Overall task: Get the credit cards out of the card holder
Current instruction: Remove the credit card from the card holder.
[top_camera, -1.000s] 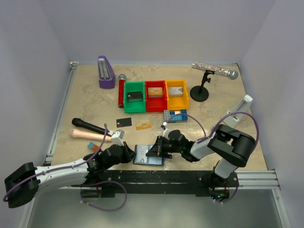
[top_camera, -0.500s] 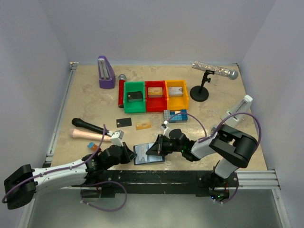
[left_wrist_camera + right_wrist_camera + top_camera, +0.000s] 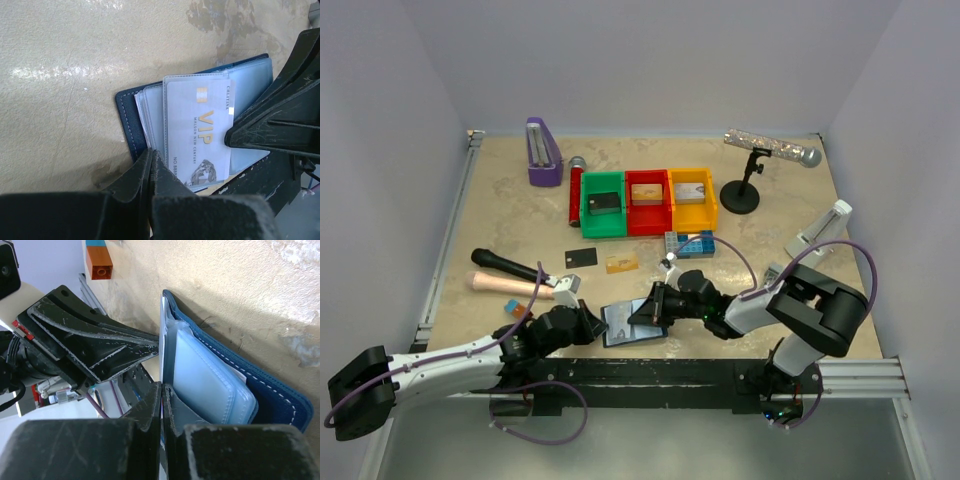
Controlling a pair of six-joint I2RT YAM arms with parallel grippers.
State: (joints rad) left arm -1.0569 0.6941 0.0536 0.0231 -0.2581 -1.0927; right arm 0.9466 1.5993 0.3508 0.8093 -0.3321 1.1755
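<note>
Holder (image 3: 632,324) lies open at the table's (image 3: 500,200) near edge, 6 o'clock of the red bin (image 3: 647,229). Grey VIP card (image 3: 200,130) sits against its clear sleeve (image 3: 170,85). Left gripper (image 3: 151,152) is pinched tight on the holder's 9 o'clock edge. Right gripper (image 3: 162,385) is clamped on the card's 3 o'clock edge (a thin bite). Risks: the card slips free, the sleeve drags out too, or a weak left hold lets the holder slide.

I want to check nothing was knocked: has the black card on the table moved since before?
No. The black card lies in the same place, just left of the gold card, on the near side of the green bin.
</note>
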